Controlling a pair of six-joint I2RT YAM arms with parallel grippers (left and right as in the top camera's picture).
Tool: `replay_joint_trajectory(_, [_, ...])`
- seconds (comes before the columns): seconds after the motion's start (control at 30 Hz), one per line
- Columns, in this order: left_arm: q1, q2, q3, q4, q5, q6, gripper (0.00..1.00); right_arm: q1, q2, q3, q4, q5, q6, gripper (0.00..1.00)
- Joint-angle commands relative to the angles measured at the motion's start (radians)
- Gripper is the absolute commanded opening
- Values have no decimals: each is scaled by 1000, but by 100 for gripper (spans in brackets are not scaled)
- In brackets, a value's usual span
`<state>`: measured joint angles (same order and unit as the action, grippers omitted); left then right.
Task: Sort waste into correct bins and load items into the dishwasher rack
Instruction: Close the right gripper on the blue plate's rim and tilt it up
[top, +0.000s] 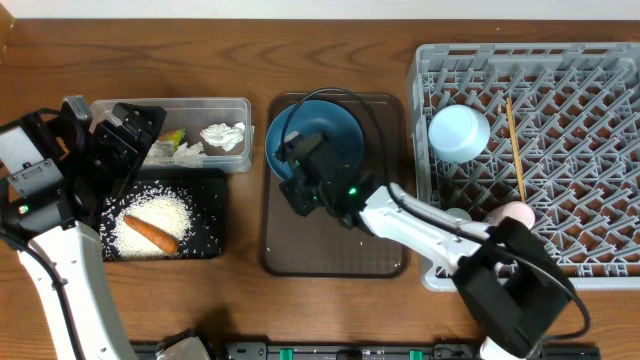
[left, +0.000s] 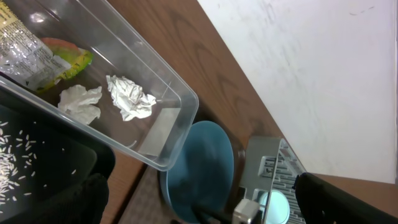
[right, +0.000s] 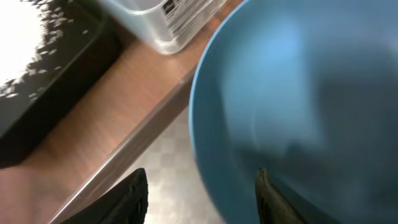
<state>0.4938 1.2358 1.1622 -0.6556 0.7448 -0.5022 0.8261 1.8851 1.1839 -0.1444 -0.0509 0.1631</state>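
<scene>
Straddles dark-blue plate rim at 8 o'clock with right hand, fingers apart, unclamped; rack toward 3 o'clock; left hand farther, wide open.

A wooden table is shown from above. Set directly on it, left to right, are a clear plastic tub, a black tray seemingly touching its near side, a brown serving tray and a grey dishwasher rack.

White-shelled left arm and right arm, black at the joints, trail black cables; green lights glow.
</scene>
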Motion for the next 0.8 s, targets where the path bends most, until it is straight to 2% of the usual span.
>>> replay_joint_trajectory(0.0, [5,-14,20,-3,2,-8,98,23,31,11,38,77,-31,56])
replay_joint_trajectory(0.23, [5,-14,20,-3,2,-8,98,27,99,11,133,107,-60,59])
replay_joint_trajectory(0.37, [5,-14,20,-3,2,-8,98,28,130,11,159,107,-75,58])
replay_joint_trajectory(0.5, [5,-14,20,-3,2,-8,98,28,129,12,163,107,-75,50])
replay_joint_trajectory(0.63, [5,-14,20,-3,2,-8,98,28,129,12,143,107,-75,35])
replay_joint_trajectory(0.77, [5,-14,20,-3,2,-8,98,28,129,12,137,107,-75,31])
